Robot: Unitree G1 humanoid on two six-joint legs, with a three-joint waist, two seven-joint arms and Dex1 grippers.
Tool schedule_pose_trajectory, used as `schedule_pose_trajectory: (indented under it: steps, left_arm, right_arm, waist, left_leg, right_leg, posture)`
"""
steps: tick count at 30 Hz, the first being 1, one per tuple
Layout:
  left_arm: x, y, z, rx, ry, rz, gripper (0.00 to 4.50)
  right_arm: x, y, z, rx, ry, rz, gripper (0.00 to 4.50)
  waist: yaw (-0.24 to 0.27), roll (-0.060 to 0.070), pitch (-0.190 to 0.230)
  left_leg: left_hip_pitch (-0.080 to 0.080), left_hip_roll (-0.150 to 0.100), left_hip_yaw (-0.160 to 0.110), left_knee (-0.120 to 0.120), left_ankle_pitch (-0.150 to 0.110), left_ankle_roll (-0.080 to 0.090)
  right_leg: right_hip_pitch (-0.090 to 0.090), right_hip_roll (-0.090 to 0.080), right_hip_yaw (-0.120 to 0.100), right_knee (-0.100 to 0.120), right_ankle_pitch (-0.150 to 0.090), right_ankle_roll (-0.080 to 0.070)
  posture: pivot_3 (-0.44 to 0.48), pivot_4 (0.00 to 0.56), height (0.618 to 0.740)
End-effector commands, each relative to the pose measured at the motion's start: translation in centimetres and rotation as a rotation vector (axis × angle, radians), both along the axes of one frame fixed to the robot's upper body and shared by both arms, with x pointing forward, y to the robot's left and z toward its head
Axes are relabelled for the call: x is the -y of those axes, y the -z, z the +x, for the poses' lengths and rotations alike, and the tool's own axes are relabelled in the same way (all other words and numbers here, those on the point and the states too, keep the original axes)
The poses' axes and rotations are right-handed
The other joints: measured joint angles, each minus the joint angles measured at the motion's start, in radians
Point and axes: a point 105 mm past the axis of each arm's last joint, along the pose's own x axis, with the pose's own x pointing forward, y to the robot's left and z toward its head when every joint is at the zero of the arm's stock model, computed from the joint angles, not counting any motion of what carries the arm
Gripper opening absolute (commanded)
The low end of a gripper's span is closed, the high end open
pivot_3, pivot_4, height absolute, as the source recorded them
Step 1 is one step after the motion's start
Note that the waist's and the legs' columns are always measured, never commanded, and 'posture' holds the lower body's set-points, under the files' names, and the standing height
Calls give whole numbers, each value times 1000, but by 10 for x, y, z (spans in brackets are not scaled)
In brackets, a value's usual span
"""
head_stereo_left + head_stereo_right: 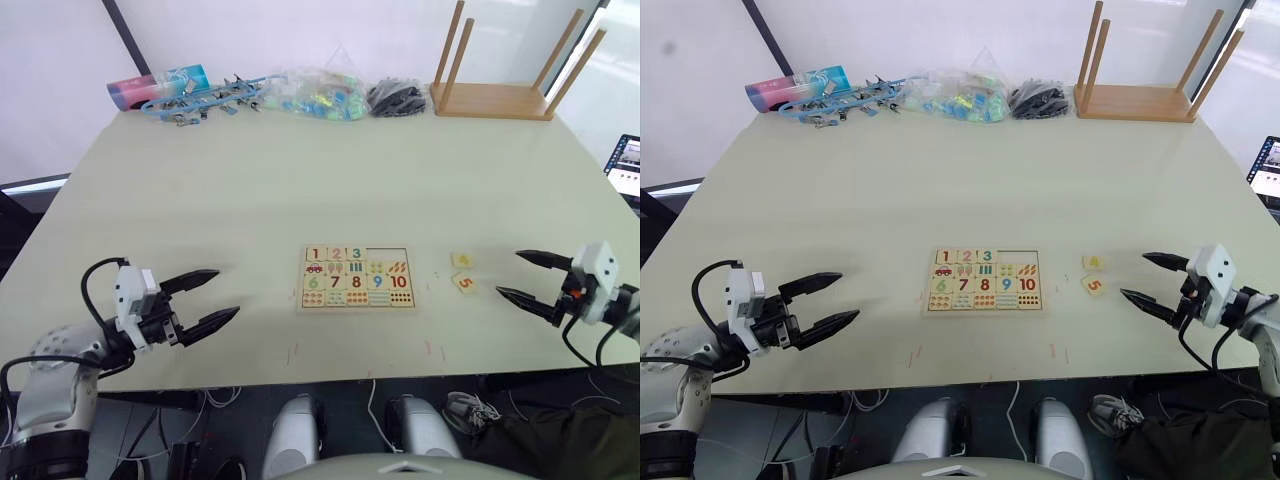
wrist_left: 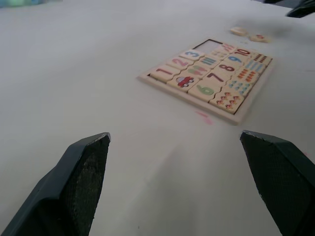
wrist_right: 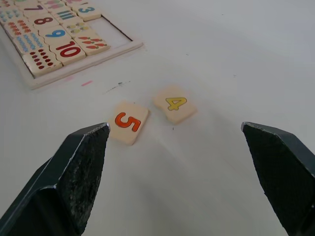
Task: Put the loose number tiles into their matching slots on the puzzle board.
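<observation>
One puzzle board (image 1: 358, 277) is seen flat near the middle of the table (image 1: 250, 180). Three number tiles are seated in its top row: the red 1 (image 1: 315, 254), the pink 2 (image 1: 337, 254) and the blue 3 (image 1: 357, 254). Two slots (image 1: 392, 254) at the right end of that row are left bare. Two loose tiles are counted on the table to the right of the board, apart from it: the yellow 4 (image 3: 174, 104) and the orange 5 (image 3: 128, 122), lying just beside each other.

The right gripper (image 1: 533, 277) is held low with its jaws spread wide; both loose tiles are seen just ahead of it, between it and the board, touched by neither finger. The left gripper (image 1: 207, 299) is likewise held wide open and empty, well to the left of the board. One upturned wooden stool (image 1: 505, 75) is seen at the far right corner.
</observation>
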Motion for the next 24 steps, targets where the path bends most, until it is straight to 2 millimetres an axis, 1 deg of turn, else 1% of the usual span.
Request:
schedule_pose_trajectory:
  steps: [1,4,12,18,24]
  left_arm:
    - [8,-11,0,24,96,36,4469]
    - [13,-14,-1,12,161,40,4469]
    - [17,-23,3,13,262,52,4469]
    - [18,-27,5,23,292,49,4469]
    - [18,-27,3,27,291,45,4469]
  right_arm:
    - [-5,-7,14,-28,-60,-60,4500]
    - [-11,-10,27,-41,-111,-117,4500]
    - [-23,-14,55,-56,-226,-255,4500]
    - [-32,-14,68,-61,-281,-297,4500]
    - [-38,-6,78,-86,-281,-325,4500]
  waist:
    - [-4,0,0]
    - [-5,1,1]
    - [-4,3,3]
    - [-6,3,3]
    - [-6,3,3]
  left_leg:
    - [0,0,0,0,0,0]
    - [0,0,1,0,0,0]
    - [0,-1,3,-1,0,1]
    - [0,-1,9,-1,0,1]
    - [0,-1,12,-1,0,1]
  right_leg:
    - [0,0,0,0,0,0]
    - [0,0,0,0,0,0]
    - [0,1,0,-2,0,0]
    - [0,2,0,-2,0,0]
    - [0,2,0,-2,0,1]
  posture:
    - [0,150,738]
    - [0,150,738]
    - [0,150,738]
    - [0,150,738]
    - [0,150,738]
